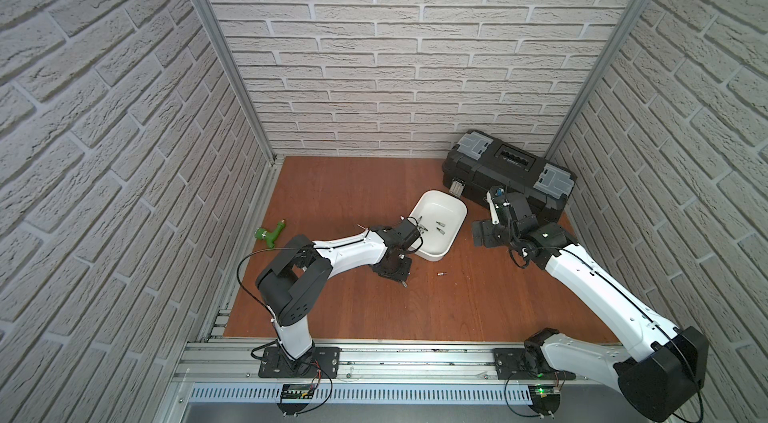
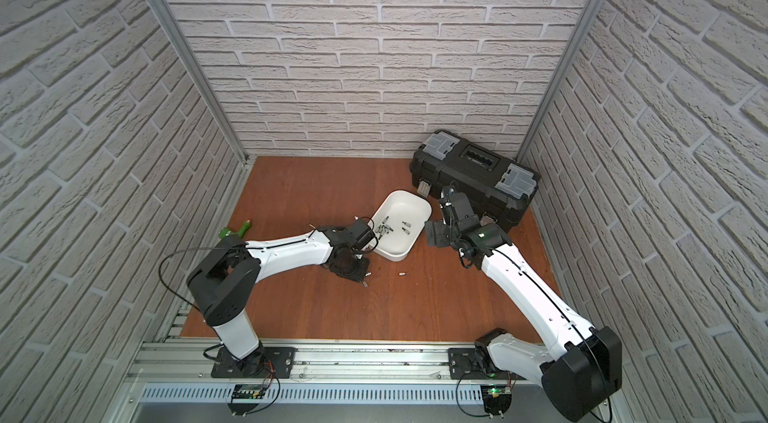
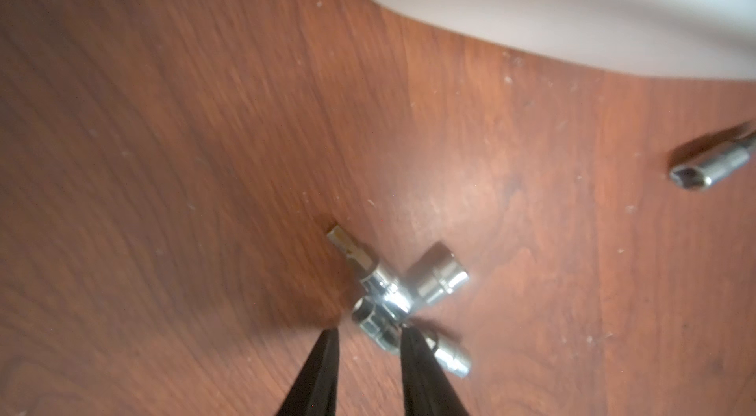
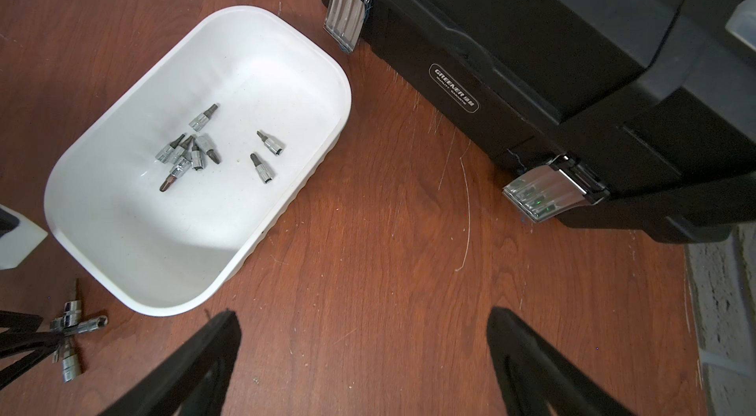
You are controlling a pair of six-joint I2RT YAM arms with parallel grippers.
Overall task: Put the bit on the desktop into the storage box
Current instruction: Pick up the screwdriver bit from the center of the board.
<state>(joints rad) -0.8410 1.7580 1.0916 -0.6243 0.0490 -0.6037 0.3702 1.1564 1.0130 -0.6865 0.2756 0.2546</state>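
While brick-patterned walls point(image 1: 374, 67) ring the desktop point(image 1: 353, 308), left gripper point(image 3: 368, 329) brackets bits point(image 3: 384, 291) (grip unclear); right gripper point(image 4: 362, 313) gapes

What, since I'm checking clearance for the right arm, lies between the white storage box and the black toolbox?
Nothing but bare desktop: the right wrist view shows a wood strip between the storage box and the toolbox, narrowest near its metal latch.

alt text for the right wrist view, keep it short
A white storage box holding several bits sits on the desktop, a black toolbox close beside it. The right gripper hangs open in the foreground; at the frame's edge the left gripper reaches a small pile of bits outside the box.
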